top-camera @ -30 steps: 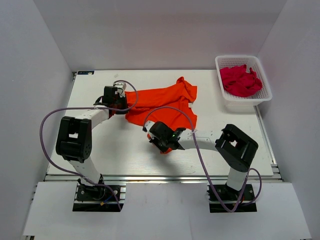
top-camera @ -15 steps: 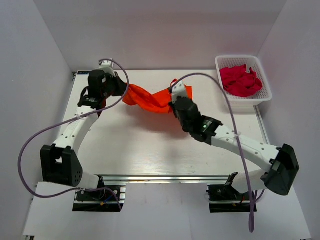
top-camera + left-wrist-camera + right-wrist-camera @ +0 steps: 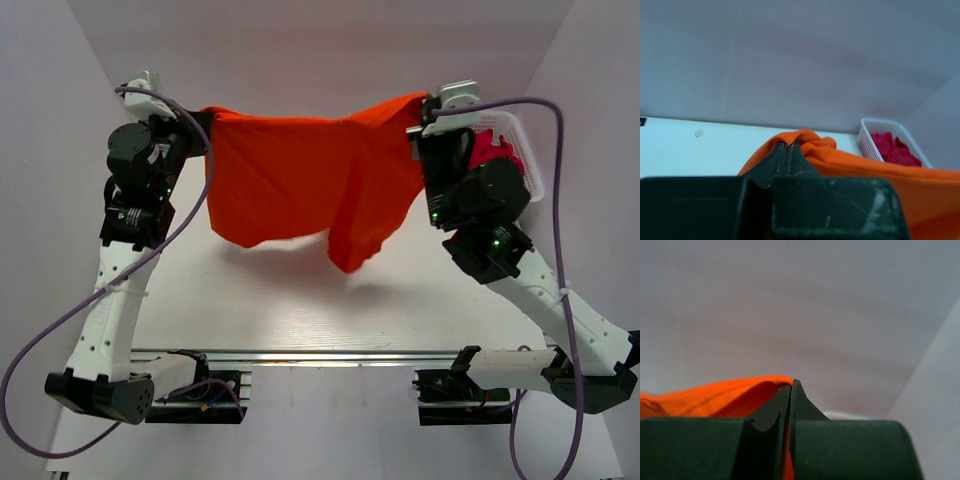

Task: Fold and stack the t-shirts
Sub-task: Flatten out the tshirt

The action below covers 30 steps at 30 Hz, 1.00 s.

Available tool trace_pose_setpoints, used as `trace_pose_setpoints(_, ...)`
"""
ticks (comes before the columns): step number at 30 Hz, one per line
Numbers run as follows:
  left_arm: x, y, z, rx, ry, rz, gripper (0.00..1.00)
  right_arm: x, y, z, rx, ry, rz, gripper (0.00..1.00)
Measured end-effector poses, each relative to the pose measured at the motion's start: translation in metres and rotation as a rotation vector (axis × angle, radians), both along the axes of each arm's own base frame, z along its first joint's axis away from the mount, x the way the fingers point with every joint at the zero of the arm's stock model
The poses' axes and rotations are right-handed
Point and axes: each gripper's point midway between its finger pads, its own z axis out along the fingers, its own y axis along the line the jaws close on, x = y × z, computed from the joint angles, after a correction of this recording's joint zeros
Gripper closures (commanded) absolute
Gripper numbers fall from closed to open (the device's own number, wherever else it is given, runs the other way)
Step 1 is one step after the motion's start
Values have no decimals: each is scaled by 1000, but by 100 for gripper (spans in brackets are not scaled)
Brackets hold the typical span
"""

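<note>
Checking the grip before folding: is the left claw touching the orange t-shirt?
Touching. In the left wrist view the left claw is shut, with the orange t-shirt bunched around its tips; the top view shows the cloth hanging from it.

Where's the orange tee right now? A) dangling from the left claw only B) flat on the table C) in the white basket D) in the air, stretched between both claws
D: the left claw and right claw each pinch a top corner of the orange t-shirt, which hangs spread above the table.
</note>
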Motion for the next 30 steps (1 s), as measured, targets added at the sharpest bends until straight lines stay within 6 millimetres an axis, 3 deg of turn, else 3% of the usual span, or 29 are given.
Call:
trace_pose_setpoints(2,-11,8,16,-5,-33,33,100,-7,-10,31,0,-58,-15,100)
trace_pose_setpoints(5,-28,17,41,-10,-90,69,100,-13,-18,61,-21,-114,-31,100)
trace_pose_setpoints(12,-72,30,87,-21,-213,100,100,-26,-17,97,-92,-168,24,100)
trace_pose_setpoints(21,-127,42,124,-37,-339,110,100,-47,-14,113,-139,-214,138,100)
trace_pose_setpoints(30,-176,40,163,-19,-454,56,100,-96,-26,124,-128,-269,338,100)
